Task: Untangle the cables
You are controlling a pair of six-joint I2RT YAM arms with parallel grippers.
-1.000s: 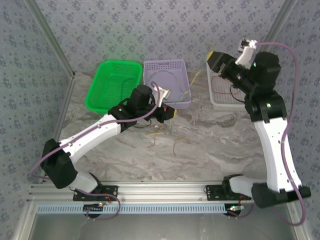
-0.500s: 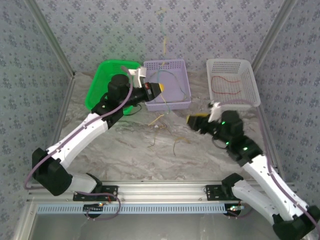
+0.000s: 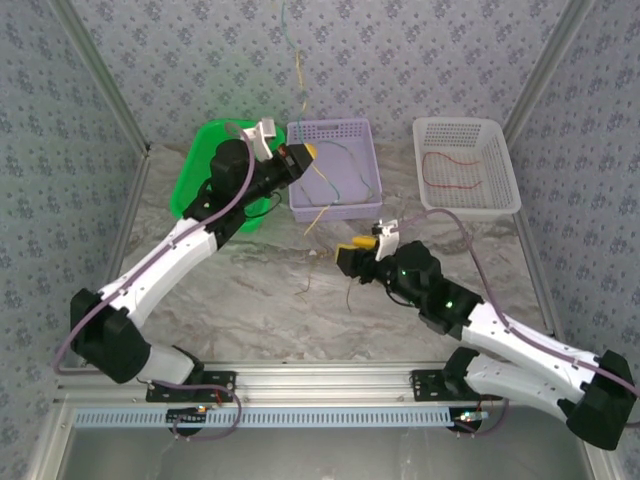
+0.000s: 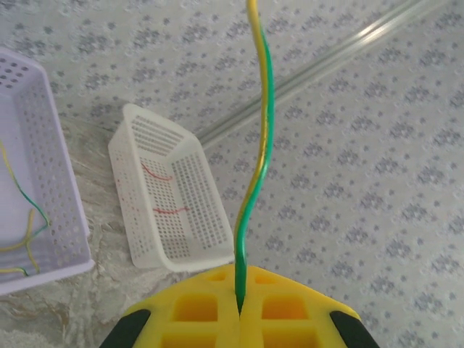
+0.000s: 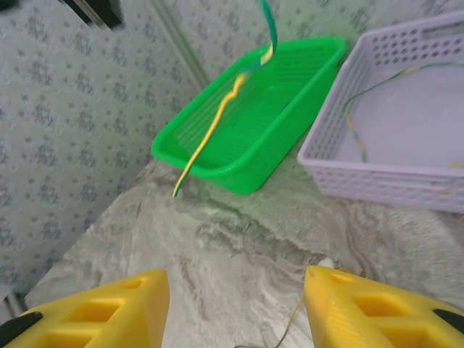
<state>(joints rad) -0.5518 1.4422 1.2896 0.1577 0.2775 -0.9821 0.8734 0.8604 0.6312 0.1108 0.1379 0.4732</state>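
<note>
1. Cables lie in several places. One yellow-and-green cable (image 4: pixel 255 181) is pinched in the left gripper (image 4: pixel 239 291), whose yellow fingers are clenched together on it.
2. In the left wrist view this cable rises from the fingers toward 12 o'clock with a soft bend. In the overhead view it continues up in front of the patterned wall, and a loose part hangs down toward 6 o'clock.
3. Other yellow-green cables (image 5: pixel 353 132) rest inside the lavender basket (image 3: pixel 330 126), which stands at 12 o'clock on the table (image 3: pixel 230 290).
4. A red cable (image 3: pixel 448 158) lies in the white basket (image 3: pixel 458 121), at about 2 o'clock.
5. Some thin loose cables (image 3: pixel 350 295) lie on the marble surface near the centre, at 6 o'clock from the lavender basket.
6. The right gripper (image 5: pixel 233 281) is released: its two yellow fingers stand apart and nothing is between them. It hovers over the table centre, near these loose cables.
7. The green basket (image 3: pixel 200 180) stands at about 10 o'clock, just beside the lavender one.
</note>
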